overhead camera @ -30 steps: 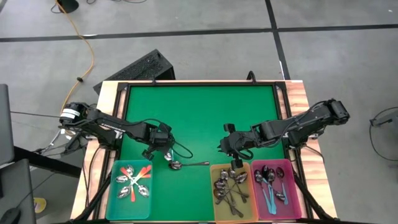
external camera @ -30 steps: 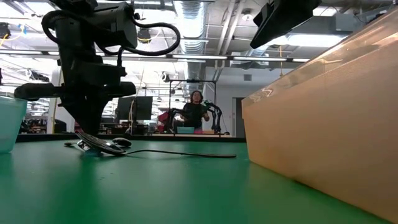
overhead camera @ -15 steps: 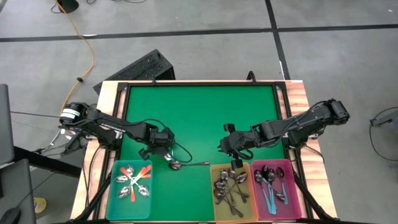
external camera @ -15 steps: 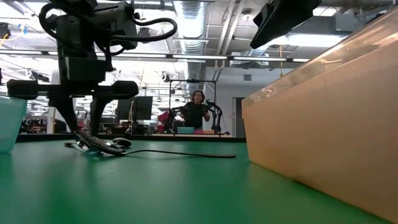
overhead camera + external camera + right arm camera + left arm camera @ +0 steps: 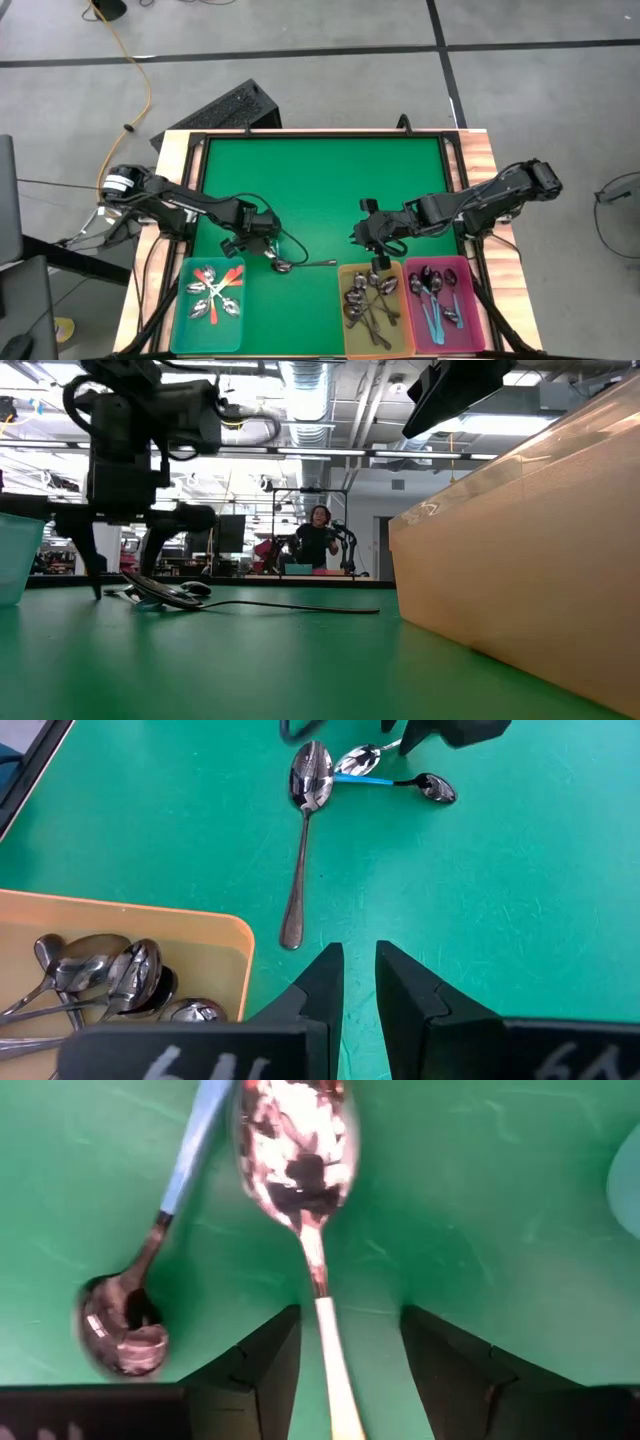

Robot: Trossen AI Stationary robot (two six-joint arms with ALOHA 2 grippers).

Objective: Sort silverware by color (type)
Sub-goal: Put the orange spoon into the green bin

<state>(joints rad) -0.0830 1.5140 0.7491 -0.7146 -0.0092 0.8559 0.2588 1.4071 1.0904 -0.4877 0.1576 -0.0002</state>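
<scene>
Most spoons are already sorted into the teal plastic bin (image 5: 180, 305), yellow plastic bin (image 5: 343, 272) and pink plastic bin (image 5: 471, 305). Left on the green surface (image 5: 320, 190) are a plain metal spoon (image 5: 303, 820), a blue-handled spoon (image 5: 392, 782) and a white-and-orange-handled spoon. The left tool (image 5: 268, 247) is spread open over them; the right tool (image 5: 358, 982) is kept nearly closed and empty

Three bins (image 5: 380, 300) along bench (image 5: 320, 190) front edge hold spoons (image 5: 215, 293); loose spoons (image 5: 300, 265) between left and middle bins.
</scene>
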